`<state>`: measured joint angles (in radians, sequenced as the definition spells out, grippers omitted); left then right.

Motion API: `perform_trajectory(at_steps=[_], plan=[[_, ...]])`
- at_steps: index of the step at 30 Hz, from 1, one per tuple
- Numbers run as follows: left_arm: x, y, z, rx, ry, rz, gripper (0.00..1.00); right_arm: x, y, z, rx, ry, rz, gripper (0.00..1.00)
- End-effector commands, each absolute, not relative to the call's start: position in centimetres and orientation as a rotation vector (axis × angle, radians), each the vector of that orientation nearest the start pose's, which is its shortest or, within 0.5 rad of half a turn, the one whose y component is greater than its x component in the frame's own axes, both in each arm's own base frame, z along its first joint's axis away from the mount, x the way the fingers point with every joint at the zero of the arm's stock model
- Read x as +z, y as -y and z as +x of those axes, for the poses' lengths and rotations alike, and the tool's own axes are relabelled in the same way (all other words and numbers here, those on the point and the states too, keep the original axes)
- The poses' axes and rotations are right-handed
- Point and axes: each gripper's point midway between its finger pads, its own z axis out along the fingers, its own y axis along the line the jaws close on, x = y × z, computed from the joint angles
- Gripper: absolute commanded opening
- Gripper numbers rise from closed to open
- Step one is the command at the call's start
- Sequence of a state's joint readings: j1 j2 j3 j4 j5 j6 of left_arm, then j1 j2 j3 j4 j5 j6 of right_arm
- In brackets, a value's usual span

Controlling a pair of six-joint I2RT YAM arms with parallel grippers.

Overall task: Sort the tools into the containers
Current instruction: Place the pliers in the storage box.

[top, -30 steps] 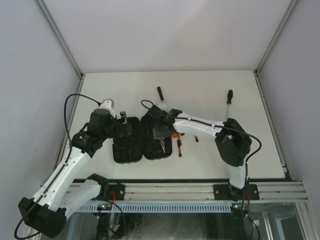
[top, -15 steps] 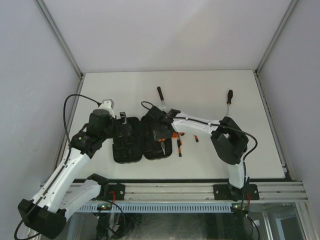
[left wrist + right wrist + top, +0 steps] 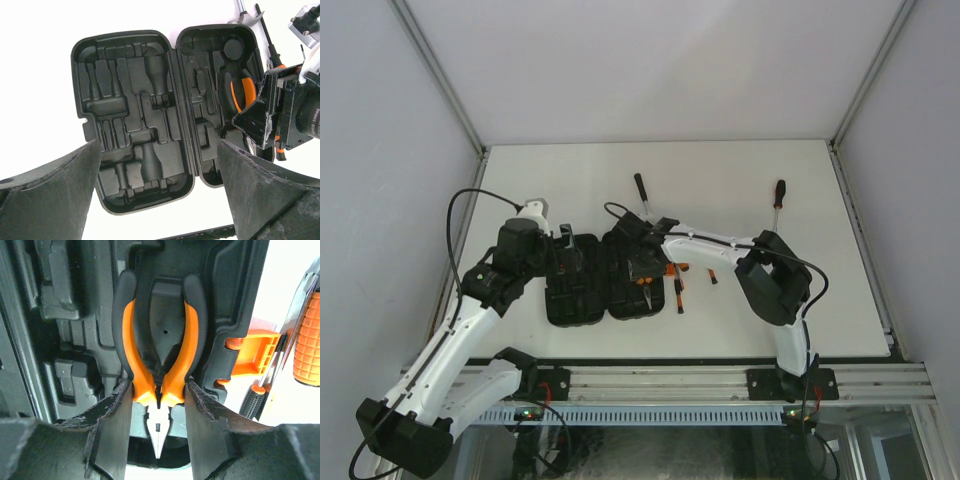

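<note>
The black tool case (image 3: 582,292) lies open on the table, both halves showing moulded slots (image 3: 135,125). My right gripper (image 3: 159,390) is shut on the orange-handled pliers (image 3: 159,355), its fingers pressing both handles near the joint. The pliers lie along a slot in the case's right half (image 3: 642,282), nose toward the near edge. My left gripper (image 3: 160,195) hangs open above the case's left half, holding nothing (image 3: 568,250). The hammer (image 3: 640,188) lies behind the case, partly hidden by the right arm. A long black-handled screwdriver (image 3: 778,200) lies far right.
Slim black-and-orange screwdrivers (image 3: 680,292) lie just right of the case, beside its orange latch (image 3: 252,352); one orange grip (image 3: 307,345) is close to my right fingers. The right arm's elbow (image 3: 772,278) hangs over the table's right middle.
My right gripper has moved slightly down over the case's right half with the pliers, and its elbow has swung a little left. The left arm has not moved.
</note>
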<state>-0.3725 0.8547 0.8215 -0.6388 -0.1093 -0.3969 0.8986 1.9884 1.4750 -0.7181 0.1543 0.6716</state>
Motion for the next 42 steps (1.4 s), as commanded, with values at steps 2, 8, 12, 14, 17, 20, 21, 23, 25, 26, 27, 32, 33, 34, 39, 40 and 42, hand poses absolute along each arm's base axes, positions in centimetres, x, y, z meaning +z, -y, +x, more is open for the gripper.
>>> perform_trajectory(at_steps=[2, 8, 12, 14, 17, 20, 21, 23, 25, 26, 27, 32, 33, 34, 39, 40, 42], plan=[[17.8, 9.5, 25.1, -0.307, -2.239, -0.056, 1.0, 4.7, -33.9, 27.5, 0.221, -2.744, -0.223, 0.17], [17.7, 9.6, 25.0, -0.311, -2.243, -0.052, 1.0, 5.4, -34.0, 27.7, 0.235, -2.729, -0.206, 0.29], [17.7, 9.6, 25.0, -0.315, -2.244, -0.05, 1.0, 6.6, -34.0, 27.8, 0.256, -2.707, -0.201, 0.35], [17.6, 9.7, 25.0, -0.319, -2.246, -0.047, 1.0, 7.3, -34.1, 27.9, 0.269, -2.692, -0.201, 0.37], [17.6, 9.7, 25.0, -0.321, -2.248, -0.046, 1.0, 8.2, -34.1, 27.9, 0.285, -2.674, -0.203, 0.4], [17.6, 9.6, 25.0, -0.319, -2.246, -0.05, 1.0, 9.0, -34.1, 27.9, 0.292, -2.653, -0.211, 0.46], [17.6, 9.5, 25.1, -0.317, -2.244, -0.05, 1.0, 9.2, -34.0, 27.9, 0.289, -2.646, -0.209, 0.52], [17.6, 9.5, 25.1, -0.319, -2.244, -0.053, 1.0, 9.5, -33.9, 27.9, 0.286, -2.636, -0.21, 0.58], [17.6, 9.5, 25.1, -0.323, -2.247, -0.053, 1.0, 9.7, -33.9, 27.9, 0.287, -2.632, -0.209, 0.59], [17.6, 9.5, 25.1, -0.323, -2.247, -0.054, 1.0, 9.7, -34.0, 27.9, 0.288, -2.634, -0.212, 0.59], [17.5, 9.5, 25.1, -0.324, -2.249, -0.053, 1.0, 9.7, -34.0, 27.9, 0.286, -2.637, -0.213, 0.59], [17.5, 9.4, 25.1, -0.322, -2.25, -0.058, 1.0, 10.4, -34.2, 28.0, 0.299, -2.602, -0.228, 0.54], [17.5, 9.4, 25.1, -0.323, -2.249, -0.059, 1.0, 10.7, -34.3, 28.1, 0.298, -2.588, -0.241, 0.51], [17.5, 9.4, 25.1, -0.322, -2.249, -0.059, 1.0, 11.0, -34.2, 28.3, 0.288, -2.573, -0.252, 0.49], [17.5, 9.4, 25.3, -0.33, -2.25, -0.066, 1.0, 11.7, -34.2, 28.8, 0.231, -2.5, -0.314, 0.46], [17.5, 9.3, 25.3, -0.328, -2.251, -0.068, 1.0, 11.7, -34.2, 28.8, 0.23, -2.493, -0.327, 0.47], [17.5, 9.3, 25.3, -0.329, -2.249, -0.071, 1.0, 11.6, -34.3, 28.9, 0.218, -2.484, -0.343, 0.48]])
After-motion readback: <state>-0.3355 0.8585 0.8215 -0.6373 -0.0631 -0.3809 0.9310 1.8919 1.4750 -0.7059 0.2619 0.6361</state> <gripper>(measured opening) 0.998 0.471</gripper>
